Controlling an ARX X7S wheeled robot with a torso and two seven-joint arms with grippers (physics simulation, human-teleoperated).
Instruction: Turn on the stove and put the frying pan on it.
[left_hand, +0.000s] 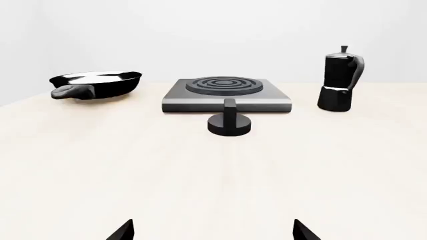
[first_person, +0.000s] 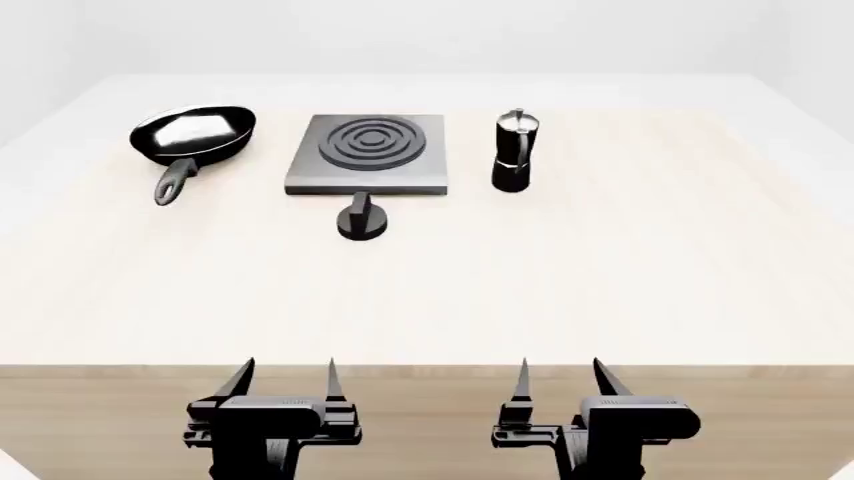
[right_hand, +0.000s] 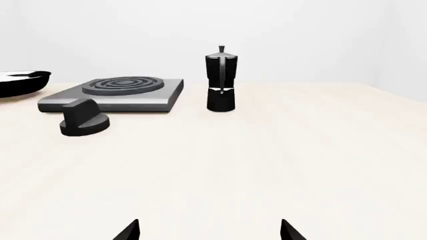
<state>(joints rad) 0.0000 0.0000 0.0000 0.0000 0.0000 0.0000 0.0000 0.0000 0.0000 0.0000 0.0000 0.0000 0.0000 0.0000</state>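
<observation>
Two claws are seen at the near edge of the table (first_person: 561, 290) in the head view — the left claw (first_person: 286, 378) and the right claw (first_person: 561, 378), each with its fingers parted wide and nothing held between them. Both are poised just over the near edge, well apart from every object. Only the dark fingertips are caught in the wrist views, spread to either side of bare tabletop.

A broad stretch of pale wood is left open between the claws and the row of objects toward the far side. Nearest in that row is the small black knob (first_person: 362, 220), set on the table just in front of the stove (first_person: 368, 153) and apart from it. The stove is laid flat, its ring burner facing up and uncovered.

To the left of the stove the frying pan (first_person: 194, 136) is found resting on the table, not on the burner, its handle (first_person: 175, 182) angled back toward the near side. A gap is kept between pan and stove.

To the right of the stove the moka pot (first_person: 514, 152) is stood upright — near the stove, not touching. Open table is seen beyond it to the right edge.
</observation>
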